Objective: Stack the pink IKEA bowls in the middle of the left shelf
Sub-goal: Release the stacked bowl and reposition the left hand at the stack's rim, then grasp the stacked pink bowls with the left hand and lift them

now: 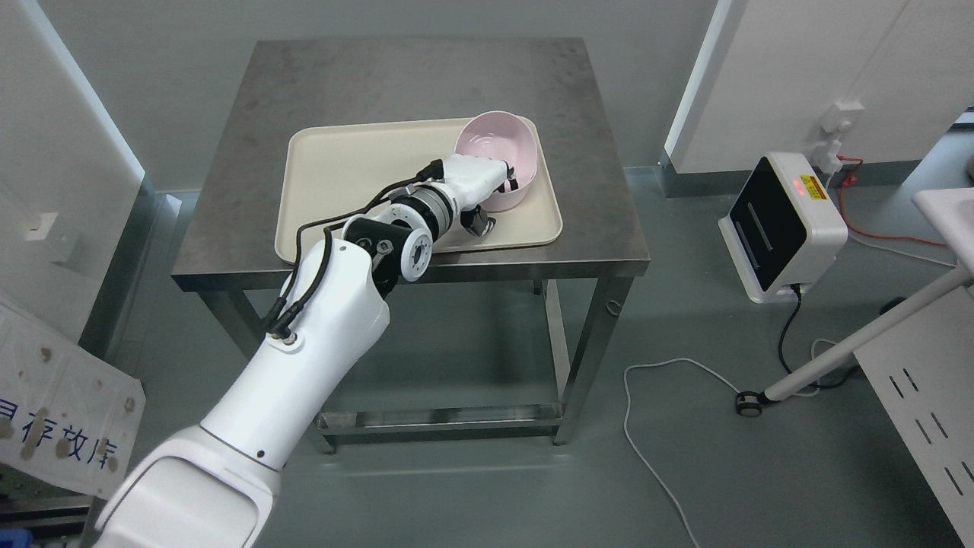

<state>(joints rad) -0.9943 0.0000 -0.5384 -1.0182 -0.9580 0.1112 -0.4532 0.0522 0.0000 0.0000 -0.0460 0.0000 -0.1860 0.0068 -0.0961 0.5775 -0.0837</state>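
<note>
A pink bowl (498,148) is tilted toward me at the right end of a cream tray (342,175) on the steel table (396,84). My left hand (498,190) reaches across the tray from the lower left and is shut on the bowl's near rim, with fingers over the edge and under the side. The bowl's lower wall is partly hidden by the hand. The right arm does not show.
A white device (780,224) with a black face and a red light stands on the floor at the right, with cables trailing. A white wheeled stand leg (852,342) and a perforated panel (924,426) are at the lower right. White panels flank the table.
</note>
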